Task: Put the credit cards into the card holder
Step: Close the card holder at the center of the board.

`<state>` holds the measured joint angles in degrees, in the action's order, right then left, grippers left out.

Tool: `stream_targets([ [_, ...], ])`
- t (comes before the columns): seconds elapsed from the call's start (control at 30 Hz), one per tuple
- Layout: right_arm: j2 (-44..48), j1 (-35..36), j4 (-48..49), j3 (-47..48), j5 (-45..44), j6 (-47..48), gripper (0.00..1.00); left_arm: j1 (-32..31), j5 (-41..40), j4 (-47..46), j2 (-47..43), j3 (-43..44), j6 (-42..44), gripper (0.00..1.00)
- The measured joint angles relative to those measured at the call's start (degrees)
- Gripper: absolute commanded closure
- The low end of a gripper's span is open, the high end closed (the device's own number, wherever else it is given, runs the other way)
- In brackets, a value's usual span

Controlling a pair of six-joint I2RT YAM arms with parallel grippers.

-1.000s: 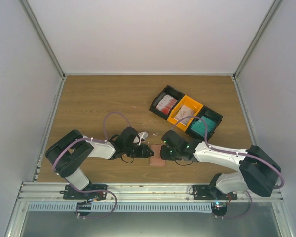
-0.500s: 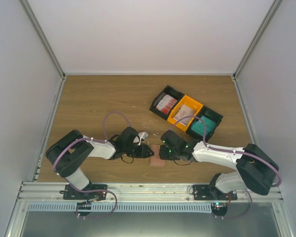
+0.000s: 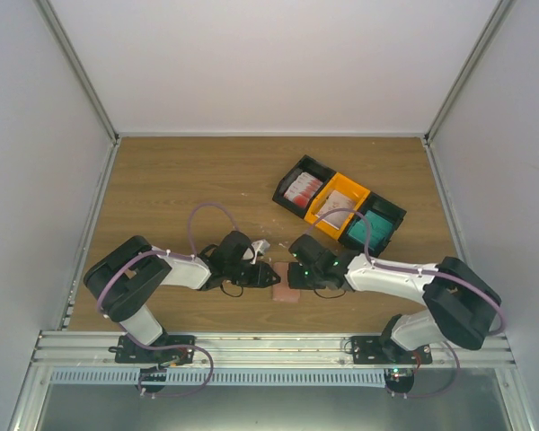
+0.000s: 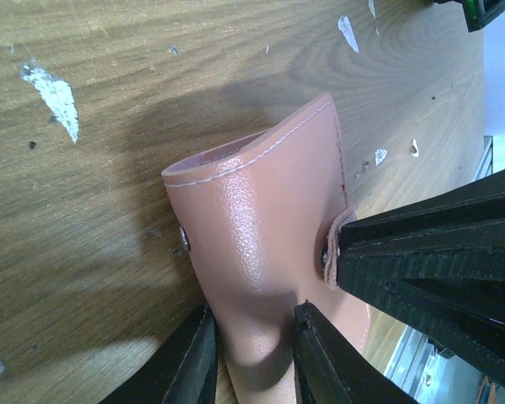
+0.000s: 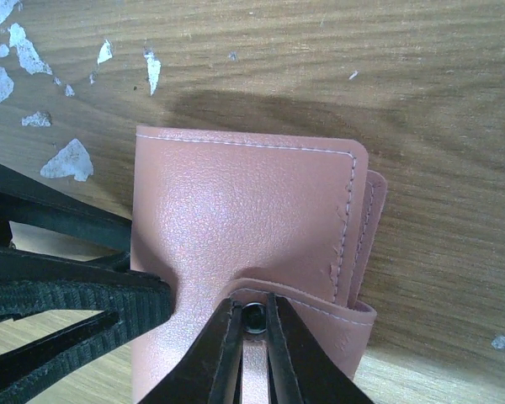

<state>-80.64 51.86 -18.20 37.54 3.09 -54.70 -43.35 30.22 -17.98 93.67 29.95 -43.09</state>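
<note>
R. end effector (image 5: 252, 316) has narrowed over the last sec and is now clamped on the snap tab (image 5: 254, 318) of the card holder (image 5: 244, 219). L. end effector (image 4: 252, 366) grips the holder's fold. Holder sits mid near edge of the surface (image 3: 180, 180), closed. Next, probably: pull flap open. Credit cards (image 3: 303, 189) wait in bins (image 3: 307, 161), far-right.

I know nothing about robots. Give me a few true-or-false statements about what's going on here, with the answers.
1. The left tool and the right tool both grip the card holder. True.
2. The card holder lies in the orange bin. False: it lies on the wooden table.
3. Teal credit cards sit in the rightmost black bin. True.
4. The card holder is spread open, its inside showing. False: it is folded, and only its salmon outside shows.
</note>
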Motion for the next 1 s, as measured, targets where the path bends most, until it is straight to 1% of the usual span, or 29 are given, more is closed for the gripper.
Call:
stream_targets([
  [0.2,-0.9,0.02,-1.16,1.09,0.02,0.96,0.91,0.0,-0.02,-0.09,0.24,0.0,0.0,0.74],
  [0.37,-3.19,0.55,-4.46,4.15,-0.44,2.43,0.91,0.02,-0.04,-0.2,0.42,0.0,0.0,0.76],
  [0.6,-6.88,2.71,-9.86,8.83,-3.74,3.48,0.94,0.02,-0.04,-0.2,0.48,0.02,0.0,0.76],
  [0.77,-7.91,4.35,-11.21,9.86,-6.56,3.43,0.93,0.02,-0.04,-0.17,0.48,0.02,0.0,0.76],
  [0.83,-7.65,4.57,-11.39,9.99,-7.08,3.34,0.89,0.02,-0.07,-0.15,0.46,0.02,0.0,0.75],
  [0.93,-6.99,4.74,-12.09,10.23,-7.91,2.86,0.76,-0.09,-0.72,0.61,-0.44,0.02,0.02,0.72],
  [1.0,-5.68,4.7,-13.75,10.54,-9.18,2.6,0.69,-0.13,-2.05,2.86,-2.19,0.0,0.13,0.64],
])
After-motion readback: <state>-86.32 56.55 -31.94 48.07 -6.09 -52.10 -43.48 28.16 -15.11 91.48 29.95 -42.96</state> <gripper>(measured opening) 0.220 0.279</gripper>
